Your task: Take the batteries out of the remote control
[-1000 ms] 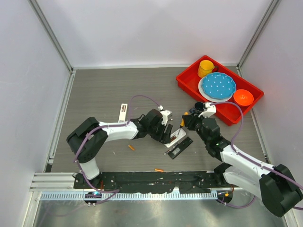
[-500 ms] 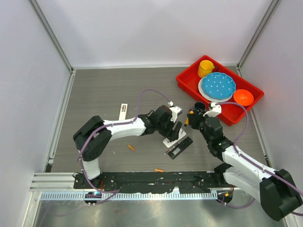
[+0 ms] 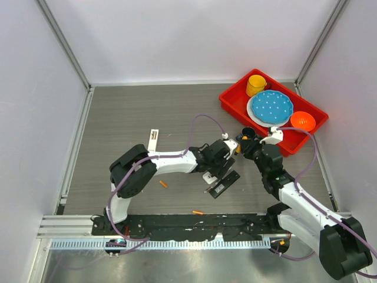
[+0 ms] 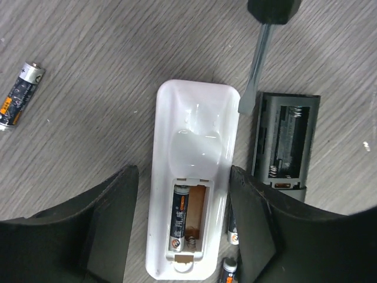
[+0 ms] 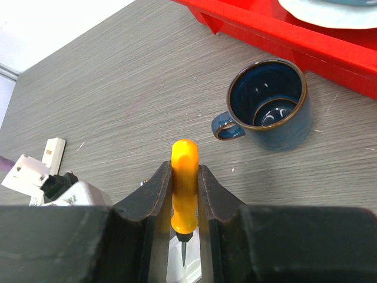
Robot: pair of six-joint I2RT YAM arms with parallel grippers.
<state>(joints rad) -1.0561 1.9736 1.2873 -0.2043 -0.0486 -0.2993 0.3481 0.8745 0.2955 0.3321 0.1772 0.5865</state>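
Left wrist view looks down on the white remote, lying back-up on the bench with its cover off. One battery sits in the left slot of its compartment. The slot beside it shows only a spring. The left hand hangs over the white remote with its fingers apart, one on each side of the near half, holding nothing.

Just right of the white remote lies a black remote, its compartment open and its springs showing. Two loose batteries lie at the white remote's near right side, partly hidden by a finger. A dark battery lies well to its left.

The screwdriver has its tip at the white remote's far right edge, between it and the black remote. Whether it touches, I cannot tell.

Right wrist view shows the right hand clamped on the screwdriver's orange handle. A blue mug stands upright to the far right of the white remote, with a red tray beyond it.

Top external view shows two orange batteries on the bench, left of the white remote and nearer the arm bases, well apart from it.
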